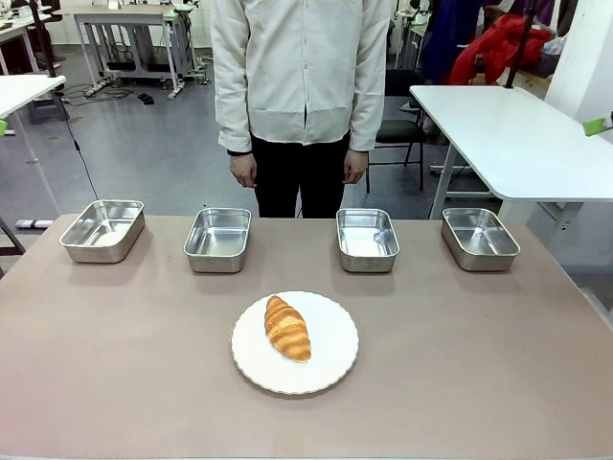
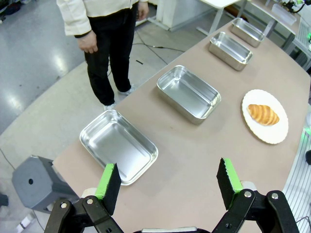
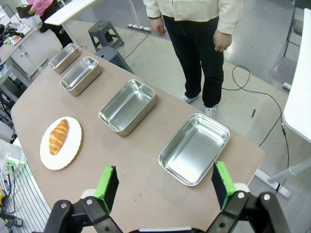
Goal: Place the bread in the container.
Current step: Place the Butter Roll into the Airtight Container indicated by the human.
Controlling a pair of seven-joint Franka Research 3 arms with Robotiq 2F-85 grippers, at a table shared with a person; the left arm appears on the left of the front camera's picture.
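Note:
The bread [image 1: 287, 328], a golden-brown croissant, lies on a round white plate [image 1: 330, 369] at the table's middle front. Beyond it, several alike steel pans stand in a row along the far edge, all empty; which one is the container I cannot tell. My left gripper [image 2: 167, 170] hovers open above the table near the row's leftmost pan [image 2: 119, 145], with the bread [image 2: 263, 114] far off. Over the other end, my right gripper [image 3: 164, 170] is open near the rightmost pan [image 3: 194, 148], the bread [image 3: 59, 136] well away. Nothing is between either pair of fingers.
A person [image 1: 302, 96] stands at the far side behind the middle pans [image 1: 217, 240] [image 1: 367, 240], hands down at the sides. Outer pans [image 1: 102, 230] [image 1: 479, 238] sit near the table's corners. Bare brown tabletop surrounds the plate. A grey stool [image 2: 36, 182] stands off the left end.

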